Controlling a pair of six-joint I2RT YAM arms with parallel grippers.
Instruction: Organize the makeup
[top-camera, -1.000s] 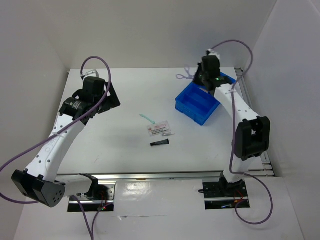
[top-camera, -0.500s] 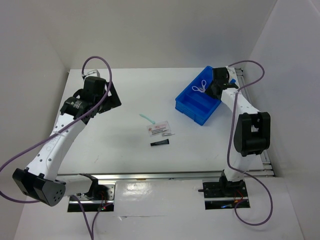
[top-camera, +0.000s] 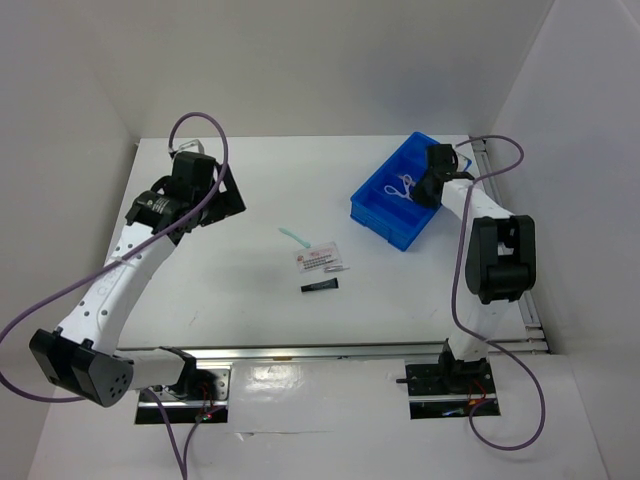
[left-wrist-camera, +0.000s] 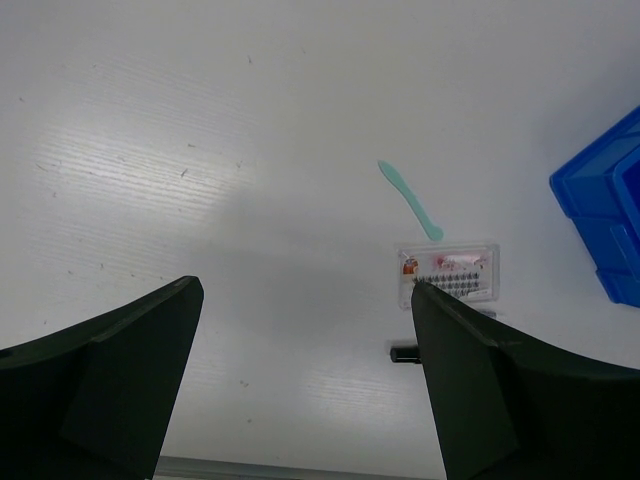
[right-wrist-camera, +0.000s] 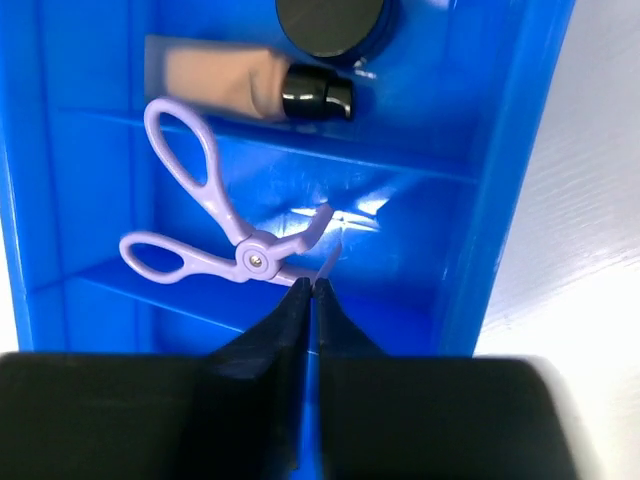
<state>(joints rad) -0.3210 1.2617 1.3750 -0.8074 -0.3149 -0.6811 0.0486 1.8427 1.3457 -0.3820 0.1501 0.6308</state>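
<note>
White desk top, boxed by plain white walls, is carrying a blue divided bin (top-camera: 380, 222) near its far right corner. Right gripper (right-wrist-camera: 308, 285) is reaching down into the bin, jaws pressed together on what looks like the thin blade tip of the lavender scissor-shaped tool (right-wrist-camera: 215, 240). That tool is lying mostly in the middle compartment, one finger loop overlapping the divider. A tan tube with black cap (right-wrist-camera: 235, 85) and a round black lid (right-wrist-camera: 330, 18) are sitting in the next compartment. Risk one: lifting away without parting the jaws would likely be dragging the tool back out or tipping it over the divider. Risk two: the fingers are hanging near the bin's right wall, so a sideways exit could be shoving the bin. Right arm is folding steeply toward the far edge, wrist pitched down. Left gripper (left-wrist-camera: 305, 290) is hovering wide open and empty over the desk's left half, nearer the far edge. Waiting mid-desk: false-lash case (left-wrist-camera: 447, 275), teal spatula (left-wrist-camera: 410, 198), slim black tube (top-camera: 320, 286).
</note>
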